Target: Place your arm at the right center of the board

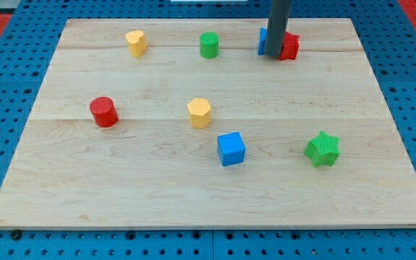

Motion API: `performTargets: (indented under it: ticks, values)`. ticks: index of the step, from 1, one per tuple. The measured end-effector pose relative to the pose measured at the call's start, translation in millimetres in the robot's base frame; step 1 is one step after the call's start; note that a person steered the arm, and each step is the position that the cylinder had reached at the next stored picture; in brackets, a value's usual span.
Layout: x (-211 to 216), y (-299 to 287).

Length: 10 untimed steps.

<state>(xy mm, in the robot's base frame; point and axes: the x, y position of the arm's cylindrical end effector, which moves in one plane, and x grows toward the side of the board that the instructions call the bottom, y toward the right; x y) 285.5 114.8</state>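
The tip (274,55), a bare rod with no jaws, stood far right between a blue block (263,41) and red block (289,46); sweeping nearward risked dragging the red one.

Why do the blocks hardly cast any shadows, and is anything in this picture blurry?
Camera view: light is soft and even, so the blue cube and green star show only faint shadows; no glare on the wooden board. Everything looks sharp, including my tip between a partly hidden blue block and a red block.
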Motion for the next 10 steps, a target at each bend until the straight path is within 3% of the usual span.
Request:
performTargets:
  ticks: [2, 4, 6, 8, 10]
  values:
    - [42.8, -10.7]
    - [20.8, 32.4]
    - [31.9, 32.4]
    - [80.6, 30.1]
    - [92.0, 29.5]
